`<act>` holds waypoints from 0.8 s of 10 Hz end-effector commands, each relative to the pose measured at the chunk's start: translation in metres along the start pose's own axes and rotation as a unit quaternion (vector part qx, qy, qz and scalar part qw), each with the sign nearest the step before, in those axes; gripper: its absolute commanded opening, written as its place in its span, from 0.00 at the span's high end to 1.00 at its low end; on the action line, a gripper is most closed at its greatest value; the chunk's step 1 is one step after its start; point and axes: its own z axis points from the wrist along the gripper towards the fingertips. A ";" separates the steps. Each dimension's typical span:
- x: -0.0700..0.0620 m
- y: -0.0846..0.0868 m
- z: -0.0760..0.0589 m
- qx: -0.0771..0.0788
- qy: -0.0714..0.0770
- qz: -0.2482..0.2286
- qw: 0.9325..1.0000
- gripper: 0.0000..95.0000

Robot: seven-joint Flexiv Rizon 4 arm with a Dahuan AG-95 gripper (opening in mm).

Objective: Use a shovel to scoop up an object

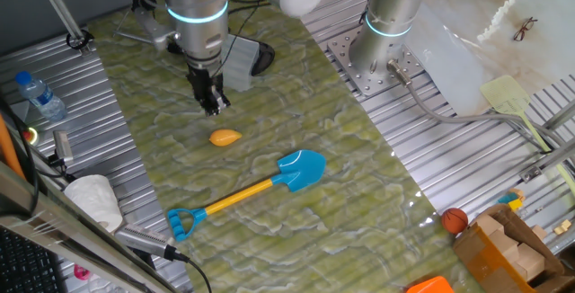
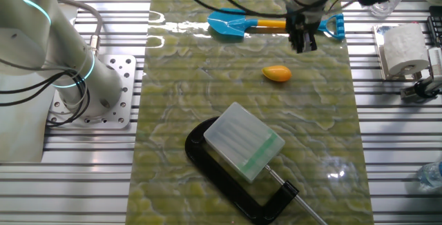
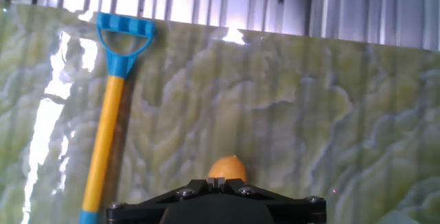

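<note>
The shovel [image 1: 243, 194] lies flat on the green mat, blue blade [image 1: 301, 169] to the right and blue D-shaped end [image 1: 180, 224] toward the front left. It also shows in the other fixed view, the shovel [image 2: 255, 24], and in the hand view as a yellow shaft [image 3: 103, 141]. The object [image 1: 225, 137], a small orange-yellow oval lump, rests on the mat behind the shovel; the object [image 2: 277, 73] [image 3: 227, 168] lies apart from it. My gripper [image 1: 212, 104] [image 2: 303, 42] [image 3: 219, 181] hangs above the mat just behind the object, fingers shut together and holding nothing.
A translucent box on a black C-clamp [image 2: 243, 157] sits at the back of the mat. A paper roll [image 2: 405, 48] and a water bottle [image 1: 40, 95] stand on the left rail. An orange ball [image 1: 455, 219] and cardboard boxes [image 1: 512, 248] are at the front right. My arm's base [image 1: 382, 55] is bolted at the back right.
</note>
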 end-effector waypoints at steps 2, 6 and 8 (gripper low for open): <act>-0.013 0.016 0.005 0.001 0.000 0.007 1.000 1.00; -0.013 0.041 0.016 0.007 0.013 0.046 0.999 1.00; -0.007 0.061 0.024 0.018 0.019 0.061 0.998 1.00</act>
